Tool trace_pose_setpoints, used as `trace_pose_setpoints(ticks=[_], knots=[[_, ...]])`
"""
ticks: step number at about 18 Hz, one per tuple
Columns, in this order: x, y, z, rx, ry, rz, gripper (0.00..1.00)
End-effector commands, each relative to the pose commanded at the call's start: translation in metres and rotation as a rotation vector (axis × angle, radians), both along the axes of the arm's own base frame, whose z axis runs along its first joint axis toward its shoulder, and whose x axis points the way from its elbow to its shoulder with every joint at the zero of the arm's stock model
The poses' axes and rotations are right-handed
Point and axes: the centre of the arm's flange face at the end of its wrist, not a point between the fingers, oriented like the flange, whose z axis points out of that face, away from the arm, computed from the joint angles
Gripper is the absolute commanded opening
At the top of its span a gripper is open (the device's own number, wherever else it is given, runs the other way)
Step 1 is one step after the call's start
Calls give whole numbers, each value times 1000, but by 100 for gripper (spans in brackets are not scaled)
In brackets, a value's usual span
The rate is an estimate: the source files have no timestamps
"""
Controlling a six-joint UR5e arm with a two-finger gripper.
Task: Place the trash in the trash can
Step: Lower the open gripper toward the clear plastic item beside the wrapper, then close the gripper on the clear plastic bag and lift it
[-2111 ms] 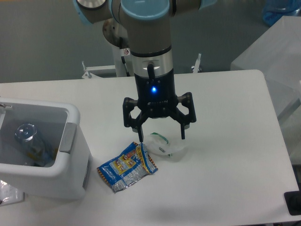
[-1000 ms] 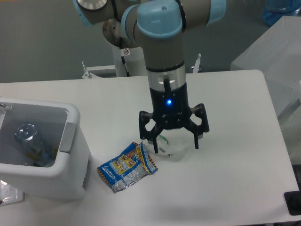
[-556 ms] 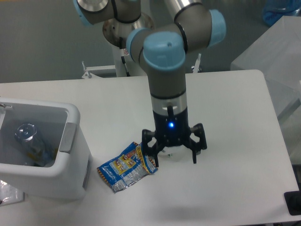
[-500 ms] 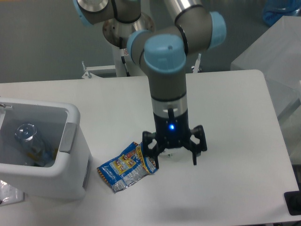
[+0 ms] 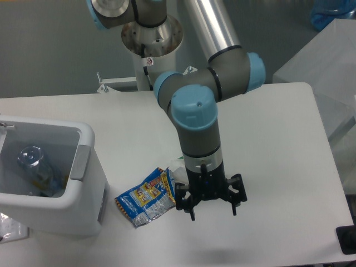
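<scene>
1. Where the arm [image 5: 196, 119] bends down over the middle of the table [image 5: 267, 139], the gripper [image 5: 212, 207] hangs well above the table with its fingers spread wide; nothing is seen between them.
2. The clear wrapper [image 5: 177, 165] is mostly hidden behind the arm's wrist; only a pale edge shows at the wrist's left side, on the table. The fingers do not touch it.
3. The blue snack bag [image 5: 149, 197] lies flat on the table, just beside the gripper's left finger as the camera sees it, its right edge close to that finger.
4. The trash can [image 5: 83, 192] stands at the left edge of the table, near the snack bag. Its grey tab [image 5: 80, 162] faces the bag.
5. Inside the can lies a clear bottle [image 5: 32, 161], with some yellowish item under it that is too blurred to identify.
6. The arm's base [image 5: 151, 39] stands behind the table's far edge.
7. A pale block [image 5: 322, 61] stands off the table's right side; a small dark object [image 5: 346, 239] sits at the lower right corner.
</scene>
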Motion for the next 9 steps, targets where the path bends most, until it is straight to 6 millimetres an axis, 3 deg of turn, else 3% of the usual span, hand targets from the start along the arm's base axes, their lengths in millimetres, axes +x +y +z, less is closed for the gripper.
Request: trace_pose_setpoints(ticks=[5,9], knots=[[20,-31,-26,-159,18,-326,100],[21,-60,-31,-259,23,-542,100]])
